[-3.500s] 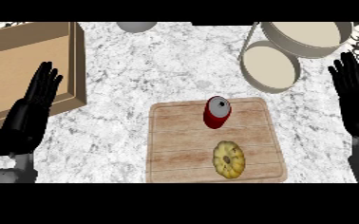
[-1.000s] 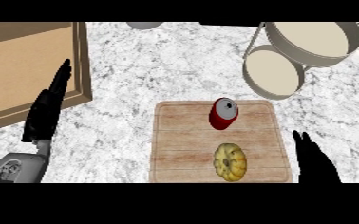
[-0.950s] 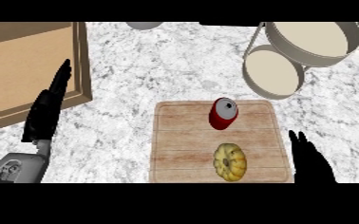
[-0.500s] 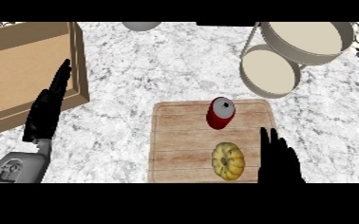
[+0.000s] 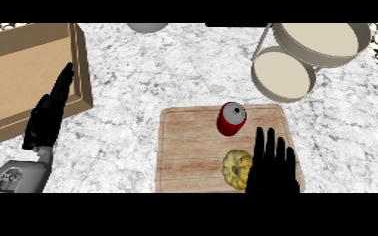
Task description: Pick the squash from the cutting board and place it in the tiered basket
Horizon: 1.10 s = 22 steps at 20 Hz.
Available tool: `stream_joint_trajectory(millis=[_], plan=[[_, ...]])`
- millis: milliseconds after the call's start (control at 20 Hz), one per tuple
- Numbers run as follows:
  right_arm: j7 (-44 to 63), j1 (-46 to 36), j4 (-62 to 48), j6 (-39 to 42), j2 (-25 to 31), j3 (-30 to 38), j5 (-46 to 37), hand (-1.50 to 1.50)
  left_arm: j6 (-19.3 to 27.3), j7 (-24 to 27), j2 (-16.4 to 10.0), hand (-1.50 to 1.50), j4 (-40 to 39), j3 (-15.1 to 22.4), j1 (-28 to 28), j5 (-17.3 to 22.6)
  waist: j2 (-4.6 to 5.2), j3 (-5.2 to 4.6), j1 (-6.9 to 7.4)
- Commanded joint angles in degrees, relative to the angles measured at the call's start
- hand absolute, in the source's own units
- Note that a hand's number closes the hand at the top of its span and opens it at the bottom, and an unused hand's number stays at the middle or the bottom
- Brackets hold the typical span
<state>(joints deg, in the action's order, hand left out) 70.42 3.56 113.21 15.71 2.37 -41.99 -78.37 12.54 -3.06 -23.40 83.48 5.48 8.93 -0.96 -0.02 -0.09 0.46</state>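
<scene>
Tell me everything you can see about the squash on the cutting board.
The squash is yellow, round and flattish, with ribbed lobes around a brownish centre that faces up. It lies on the near right part of the wooden cutting board, nearer the robot than the red can and apart from it. The right hand, fingers straight, covers the squash's right edge; whether it touches the squash cannot be told.

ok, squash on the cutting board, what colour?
Yellow, with a darker brownish centre. The squash shows in the head view, beside the right hand.
</scene>
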Motion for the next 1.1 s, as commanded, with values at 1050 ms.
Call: stream_joint_trajectory(millis=[1050], plan=[[14.77, -3.57, -10.16, 1.68, -2.32, 1.84, 5.26, -1.50, 0.04, 0.20, 3.37, 0.00, -1.49, -0.12, 0.03, -1.71, 0.27, 0.01, -0.43]])
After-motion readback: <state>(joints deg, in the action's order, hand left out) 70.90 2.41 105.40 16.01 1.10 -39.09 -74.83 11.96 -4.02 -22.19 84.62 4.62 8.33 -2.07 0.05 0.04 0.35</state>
